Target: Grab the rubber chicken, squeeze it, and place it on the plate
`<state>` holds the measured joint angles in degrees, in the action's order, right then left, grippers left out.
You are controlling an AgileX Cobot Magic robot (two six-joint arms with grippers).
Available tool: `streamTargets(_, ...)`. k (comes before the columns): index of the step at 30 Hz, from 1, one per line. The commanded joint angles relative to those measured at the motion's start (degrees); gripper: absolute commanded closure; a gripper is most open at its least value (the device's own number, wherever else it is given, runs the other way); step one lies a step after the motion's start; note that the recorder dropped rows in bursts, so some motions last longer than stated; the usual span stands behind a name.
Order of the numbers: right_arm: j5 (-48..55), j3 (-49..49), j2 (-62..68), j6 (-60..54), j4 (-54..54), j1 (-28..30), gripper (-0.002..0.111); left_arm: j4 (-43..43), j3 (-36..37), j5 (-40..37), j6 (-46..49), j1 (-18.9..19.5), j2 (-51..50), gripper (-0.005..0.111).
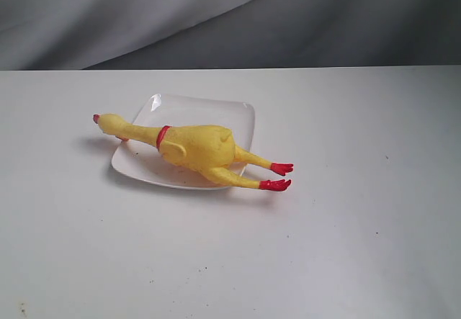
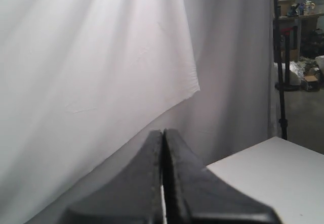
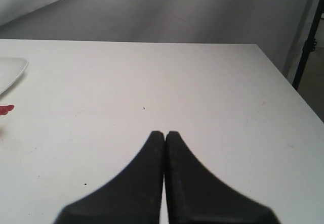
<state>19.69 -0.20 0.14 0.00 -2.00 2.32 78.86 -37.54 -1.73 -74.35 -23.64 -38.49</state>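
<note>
Shows the left pincer (image 2: 163, 133) closed tip to tip, gripping nothing, raised before a pale curtain (image 2: 101, 57). Finds the rubber chicken (image 1: 198, 150) lying across the plate (image 1: 216, 110) on the white tabletop (image 1: 346, 247), head past the left rim, body on it, red feet beyond the right rim. Shows the right pincer (image 3: 164, 133) likewise closed and empty, over the tabletop.

On my right wrist view the edge cuts the plate (image 3: 10, 72) to one corner and the rubber chicken (image 3: 5, 109) to a red foot tip; the shelf clutter (image 2: 301, 6) in my left wrist view is too small to name
</note>
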Motion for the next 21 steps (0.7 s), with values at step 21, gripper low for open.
streamTargets(21, -0.1, 0.2, -0.1, 0.0, 0.2, 0.5, 0.108, 3.3, 0.0, 6.1, 2.7, 32.8, 33.2, 0.106)
